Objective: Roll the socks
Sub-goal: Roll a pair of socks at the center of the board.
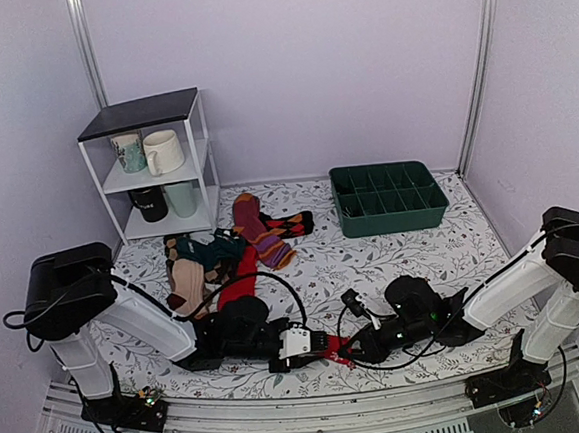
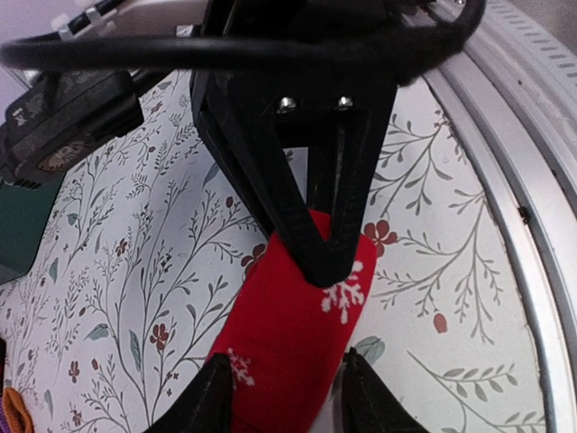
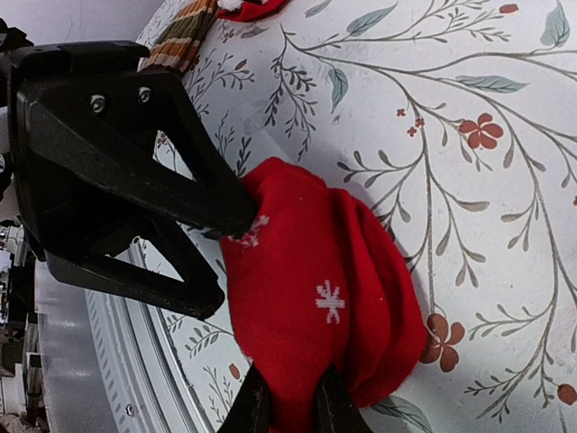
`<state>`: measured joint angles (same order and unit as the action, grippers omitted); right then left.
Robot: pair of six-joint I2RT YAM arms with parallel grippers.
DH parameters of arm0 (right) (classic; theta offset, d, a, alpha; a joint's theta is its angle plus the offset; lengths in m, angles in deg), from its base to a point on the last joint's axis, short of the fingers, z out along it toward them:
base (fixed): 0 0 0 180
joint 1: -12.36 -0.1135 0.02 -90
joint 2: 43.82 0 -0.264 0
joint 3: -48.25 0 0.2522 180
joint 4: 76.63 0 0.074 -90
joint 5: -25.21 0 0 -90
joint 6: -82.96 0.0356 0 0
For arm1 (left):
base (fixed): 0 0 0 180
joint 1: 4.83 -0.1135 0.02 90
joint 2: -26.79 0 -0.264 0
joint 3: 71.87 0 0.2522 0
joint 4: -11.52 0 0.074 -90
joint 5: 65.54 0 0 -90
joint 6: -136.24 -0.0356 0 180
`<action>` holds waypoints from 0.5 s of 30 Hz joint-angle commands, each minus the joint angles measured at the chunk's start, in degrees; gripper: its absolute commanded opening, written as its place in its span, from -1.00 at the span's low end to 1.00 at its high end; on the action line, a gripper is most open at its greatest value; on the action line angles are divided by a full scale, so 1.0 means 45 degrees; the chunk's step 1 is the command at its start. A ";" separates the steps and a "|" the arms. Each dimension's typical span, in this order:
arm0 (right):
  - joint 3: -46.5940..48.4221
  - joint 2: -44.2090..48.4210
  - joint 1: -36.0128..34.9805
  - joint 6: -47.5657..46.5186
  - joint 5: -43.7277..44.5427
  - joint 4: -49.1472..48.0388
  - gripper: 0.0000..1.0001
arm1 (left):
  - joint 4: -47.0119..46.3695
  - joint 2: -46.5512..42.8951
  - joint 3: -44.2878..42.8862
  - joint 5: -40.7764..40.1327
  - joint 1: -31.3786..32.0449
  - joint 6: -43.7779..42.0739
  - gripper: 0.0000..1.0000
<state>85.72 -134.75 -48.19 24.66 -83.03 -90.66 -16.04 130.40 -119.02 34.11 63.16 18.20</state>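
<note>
No readable text, faint illegible lettering on black mug (image 1: pixel 148 201)

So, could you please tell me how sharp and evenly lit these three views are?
Top external: evenly lit and sharp, with soft shadows under the arms on the table. Left wrist: the red sock is sharp, but the near fingertips blur at the bottom edge and the table rim bows. Right wrist: the sock is crisp, with the rail in the lower left corner soft.

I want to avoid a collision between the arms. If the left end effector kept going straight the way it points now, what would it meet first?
Judging by the left wrist view, the left end effector would push further along the red sock, then meet the right end effector pinching it just ahead; depth is unclear.
</note>
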 commanded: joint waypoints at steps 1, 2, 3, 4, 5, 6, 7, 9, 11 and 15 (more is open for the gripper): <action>-0.0438 -0.1002 -0.0020 0.0239 -0.0067 0.3692 -0.81 | 0.0581 0.0655 -0.0558 -0.0108 0.0165 0.0238 -0.20; -0.0413 -0.0993 -0.0030 0.0254 -0.0068 0.3761 -0.81 | 0.0881 0.0750 -0.0695 -0.0117 0.0151 0.0317 -0.22; -0.0400 -0.0975 -0.0007 0.0288 -0.0058 0.3813 -0.81 | 0.1157 0.0826 -0.0797 -0.0089 0.0164 0.0388 -0.24; -0.0404 -0.0950 0.0009 0.0324 -0.0050 0.3854 -0.80 | 0.1399 0.0901 -0.0917 -0.0039 0.0151 0.0438 -0.27; -0.0377 -0.0918 0.0006 0.0344 -0.0024 0.3925 -0.81 | 0.1652 0.0959 -0.0993 -0.0018 0.0164 0.0496 -0.29; -0.0352 -0.0875 0.0017 0.0370 0.0021 0.4007 -0.80 | 0.1842 0.0989 -0.1057 -0.0006 0.0136 0.0610 -0.30; -0.0317 -0.0826 0.0021 0.0390 0.0090 0.4066 -0.80 | 0.2059 0.1012 -0.1133 0.0047 0.0118 0.0715 -0.33; -0.0208 -0.0725 0.0019 0.0415 0.0206 0.4237 -0.80 | 0.2475 0.1046 -0.1226 0.0139 0.0126 0.0972 -0.37; -0.0083 -0.0612 0.0019 0.0396 0.0332 0.4330 -0.78 | 0.2761 0.1090 -0.1252 0.0156 0.0121 0.1246 -0.37; 0.0317 -0.0378 0.0019 0.0285 0.0664 0.4659 -0.48 | 0.2988 0.1173 -0.1149 0.0082 0.0121 0.1801 -0.38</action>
<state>87.95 -134.32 -47.62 26.17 -83.30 -85.46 -9.53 132.67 -124.18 33.41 63.16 22.58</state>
